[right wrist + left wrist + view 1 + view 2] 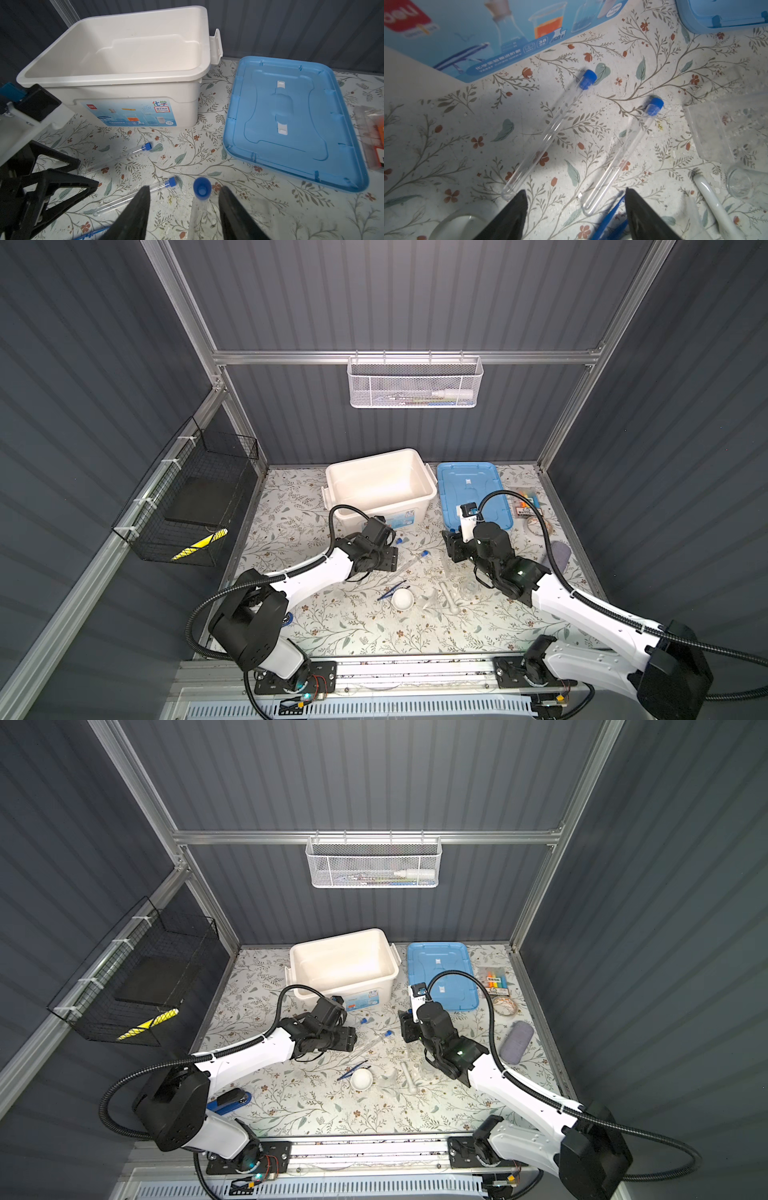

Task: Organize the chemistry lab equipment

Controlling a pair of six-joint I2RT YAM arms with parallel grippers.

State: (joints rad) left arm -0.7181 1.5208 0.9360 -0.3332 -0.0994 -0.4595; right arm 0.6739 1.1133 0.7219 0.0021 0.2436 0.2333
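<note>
Two clear blue-capped test tubes [550,133] [623,153] lie side by side on the floral table, just ahead of my open left gripper [576,191], which holds nothing. Dark blue tweezers [610,216] lie by one of its fingers, and a white dish [402,598] and white pestle [449,597] are close by. Another capped tube [202,188] stands upright in the clear rack [245,216]. My right gripper [185,189] is open around it, with a gap on each side. A small clear glass [741,185] stands near the pestle.
The open white bin [332,472] stands at the back, with its blue lid [473,489] flat beside it. A marker pack [525,502] and a grey cloth [557,556] lie at the right edge. A blue stapler-like item [228,1102] lies at the front left.
</note>
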